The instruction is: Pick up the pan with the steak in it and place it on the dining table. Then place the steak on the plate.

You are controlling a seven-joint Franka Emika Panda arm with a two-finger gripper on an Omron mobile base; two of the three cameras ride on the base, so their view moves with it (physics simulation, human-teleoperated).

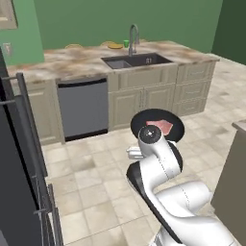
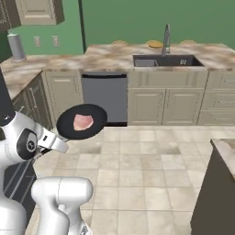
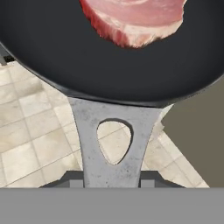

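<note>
Fingers (image 3: 112, 181) pinch the handle end of the frying pan (image 2: 81, 121), carried above the floor. Steak (image 2: 83, 121) loose inside; a tilt could slide it off before the far tabletop (image 2: 110, 56).

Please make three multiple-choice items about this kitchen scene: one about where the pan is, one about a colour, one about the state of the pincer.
1. Where is the pan?
A. on the table
B. held in the air above the floor
C. in the sink

2. What colour is the steak?
A. pinkish-red
B. brown
C. white

3. The pincer is:
A. wide open
B. closed on the pan's handle
C. closed on the steak

Answers: 1 B, floor tiles show beneath it. 2 A, plain in the hand view. 3 B, the grey handle runs down into it.
</note>
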